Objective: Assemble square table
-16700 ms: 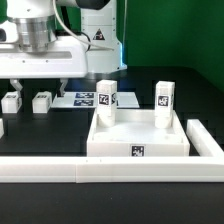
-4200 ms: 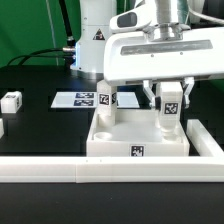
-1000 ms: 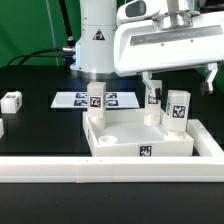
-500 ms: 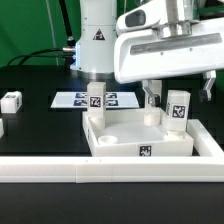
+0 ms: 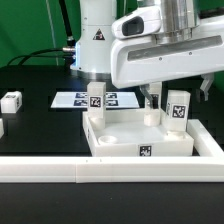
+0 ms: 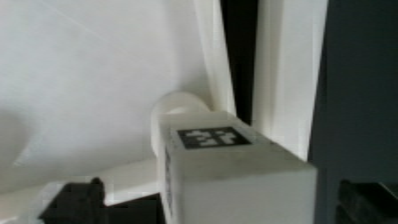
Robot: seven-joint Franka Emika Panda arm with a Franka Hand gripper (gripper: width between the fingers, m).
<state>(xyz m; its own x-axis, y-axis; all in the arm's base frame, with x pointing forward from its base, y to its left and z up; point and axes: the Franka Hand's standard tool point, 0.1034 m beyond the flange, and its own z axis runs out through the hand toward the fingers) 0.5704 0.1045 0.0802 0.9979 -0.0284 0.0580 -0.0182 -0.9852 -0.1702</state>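
The square table top [image 5: 120, 143] lies upside down on the black table, rim up, with a tag on its front wall. White tagged legs stand upright in its corners: one on the exterior view's left [image 5: 96, 100], one on the right [image 5: 178, 108], and one at the back [image 5: 154, 102], partly hidden. My gripper [image 5: 177, 92] hangs open over the right leg, its dark fingers [image 5: 149, 97] on either side and apart from it. In the wrist view the leg's tagged top [image 6: 217, 138] stands between the open gripper [image 6: 222, 205] fingers.
A loose leg [image 5: 12, 101] lies at the exterior view's left, with another cut off by the left edge. The marker board [image 5: 70, 100] lies behind the top. The long white L-shaped rail [image 5: 60, 171] runs along the front and up the right side.
The hand has moved up a little and well to the right in the exterior view. Its jaws stay open. A loose leg from the left now stands in the top.
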